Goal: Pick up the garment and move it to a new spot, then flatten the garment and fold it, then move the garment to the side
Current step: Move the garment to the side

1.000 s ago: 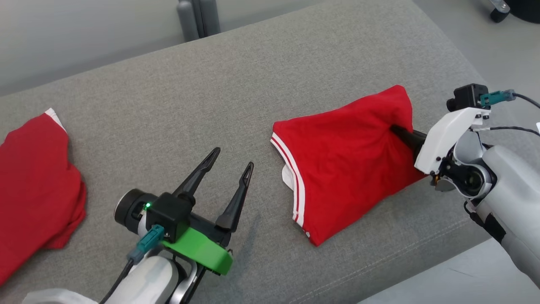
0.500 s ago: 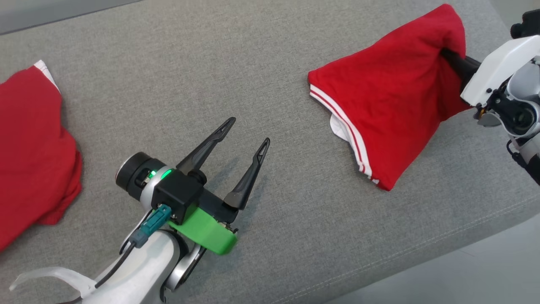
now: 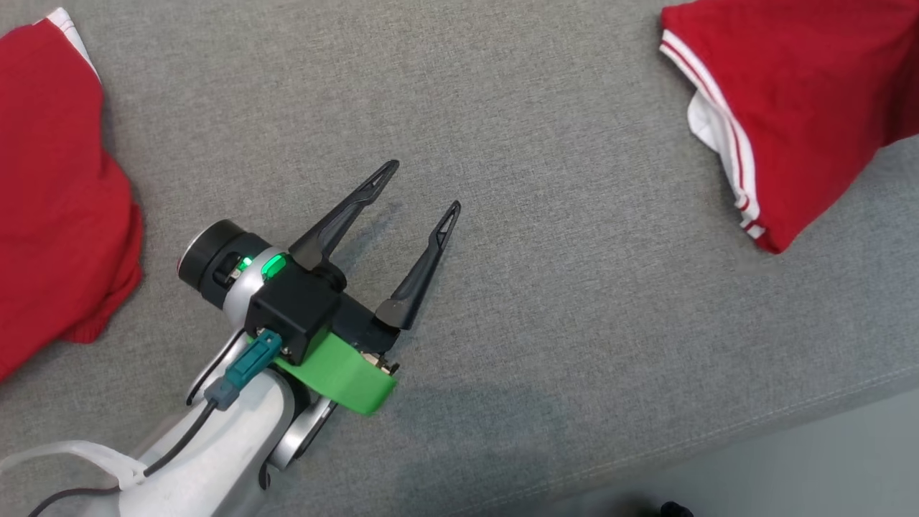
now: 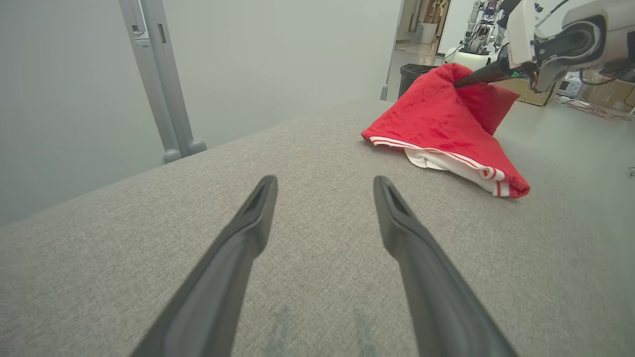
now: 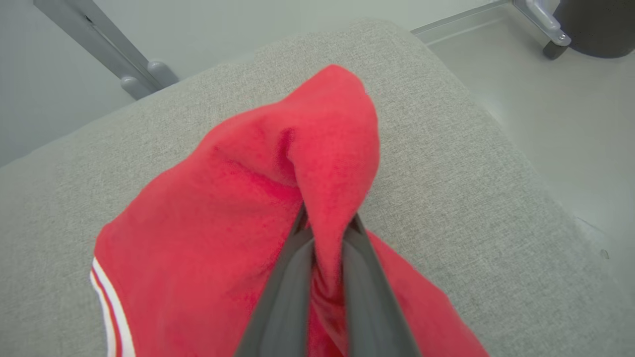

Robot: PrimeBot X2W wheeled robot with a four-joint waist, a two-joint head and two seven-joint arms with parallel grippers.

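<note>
The red garment (image 3: 797,100) with white striped trim lies folded at the far right of the grey cushion (image 3: 574,301). My right gripper (image 5: 327,223) is shut on a raised fold of the garment (image 5: 238,208), lifting that corner into a peak. In the left wrist view the right gripper (image 4: 469,79) pinches the top of the garment (image 4: 441,129) while its striped hem rests on the cushion. My left gripper (image 3: 423,188) hovers open and holds nothing over bare cushion, well left of the garment. Its fingers (image 4: 248,233) point toward it.
A second red garment (image 3: 50,179) lies at the cushion's left end. The cushion's front edge (image 3: 718,445) runs along the lower right, with floor beyond. A grey post (image 4: 158,79) stands behind the cushion, with a dark bin (image 5: 595,25) on the floor to the right.
The head camera has tipped downward, so everything has slid up the picture and my right gripper has left it. The garment now sits farther from my left gripper, which stays open.
</note>
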